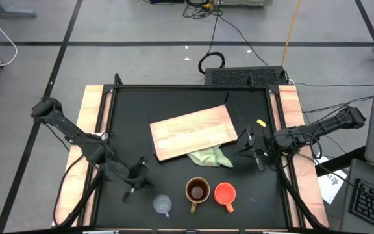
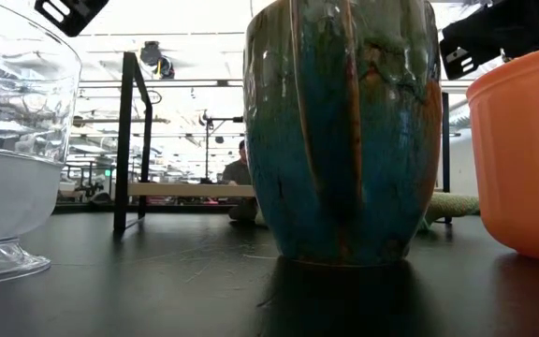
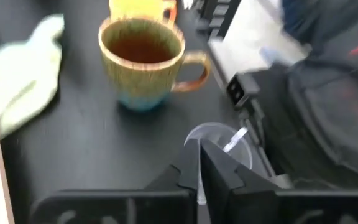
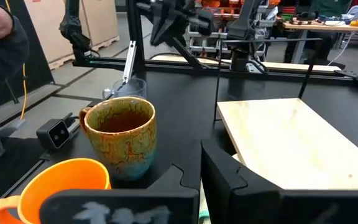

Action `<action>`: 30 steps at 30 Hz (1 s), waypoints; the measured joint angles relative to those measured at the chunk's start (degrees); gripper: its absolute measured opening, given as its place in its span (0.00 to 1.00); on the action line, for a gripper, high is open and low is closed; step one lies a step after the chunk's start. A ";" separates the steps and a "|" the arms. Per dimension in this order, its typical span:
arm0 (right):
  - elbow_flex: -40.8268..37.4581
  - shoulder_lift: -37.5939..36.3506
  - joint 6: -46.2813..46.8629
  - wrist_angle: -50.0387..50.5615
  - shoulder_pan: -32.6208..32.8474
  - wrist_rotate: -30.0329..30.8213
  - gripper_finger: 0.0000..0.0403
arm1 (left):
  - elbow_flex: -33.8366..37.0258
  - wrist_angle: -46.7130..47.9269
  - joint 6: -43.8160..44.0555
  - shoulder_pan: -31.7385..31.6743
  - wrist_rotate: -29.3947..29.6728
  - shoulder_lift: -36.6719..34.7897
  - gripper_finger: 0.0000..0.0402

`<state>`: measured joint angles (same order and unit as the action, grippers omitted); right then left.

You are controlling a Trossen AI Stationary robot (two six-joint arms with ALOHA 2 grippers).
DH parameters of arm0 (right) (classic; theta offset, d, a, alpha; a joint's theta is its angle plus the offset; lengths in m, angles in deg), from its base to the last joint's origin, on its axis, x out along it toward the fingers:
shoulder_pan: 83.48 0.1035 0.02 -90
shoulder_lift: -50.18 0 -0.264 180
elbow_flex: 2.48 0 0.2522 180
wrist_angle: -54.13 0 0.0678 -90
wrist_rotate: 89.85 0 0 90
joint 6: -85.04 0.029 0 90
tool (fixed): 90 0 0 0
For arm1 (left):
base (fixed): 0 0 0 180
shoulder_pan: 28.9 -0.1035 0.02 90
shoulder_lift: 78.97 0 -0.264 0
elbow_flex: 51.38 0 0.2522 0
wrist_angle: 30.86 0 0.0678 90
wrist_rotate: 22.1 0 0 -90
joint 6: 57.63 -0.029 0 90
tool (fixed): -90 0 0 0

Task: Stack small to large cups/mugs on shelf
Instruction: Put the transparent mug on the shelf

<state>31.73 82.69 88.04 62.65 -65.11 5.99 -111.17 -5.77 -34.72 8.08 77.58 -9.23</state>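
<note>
Overhead, the left gripper (image 1: 135, 177) hangs over the dark table (image 1: 135, 110) near its front-left part, just beside the small clear glass cup (image 1: 163, 205) but apart from it. Its wrist view shows the two dark fingers (image 3: 219, 177) close together with only a thin slit between them, nothing held; the glass cup (image 3: 219, 140) sits right behind them, half hidden by the fingers. Right of the glass stands the olive-brown mug (image 1: 197, 192), dark inside, and next to it the orange mug (image 1: 224, 194). From table height the glass (image 2: 12, 159) and the orange mug (image 2: 522, 159) are cut off at the edges, and the olive-brown mug (image 2: 344, 131) loses its rim. Behind the row lies the light-wood shelf (image 1: 192, 131), bare, with a pale green cloth (image 1: 210, 156) tucked partly under its front edge. Further right, the right gripper (image 1: 255, 149) waits beside the shelf; its fingers (image 4: 229, 180) are close together.
</note>
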 joint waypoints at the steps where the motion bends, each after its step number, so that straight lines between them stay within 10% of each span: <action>1: 0.00 0.00 -0.01 0.00 0.00 -0.03 0.00 | -1.73 1.88 1.31 -0.05 -0.01 1.84 0.08; 14: 0.00 0.00 1.92 1.73 0.00 -0.13 0.00 | -22.08 19.21 8.70 -1.81 -9.28 20.57 0.45; 30: 0.00 0.00 2.36 2.56 0.02 -1.86 0.00 | -24.62 23.13 6.63 -5.66 -13.78 27.56 0.48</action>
<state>31.73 82.69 90.40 65.21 -65.09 4.14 -135.79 17.36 -28.09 2.42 63.80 18.32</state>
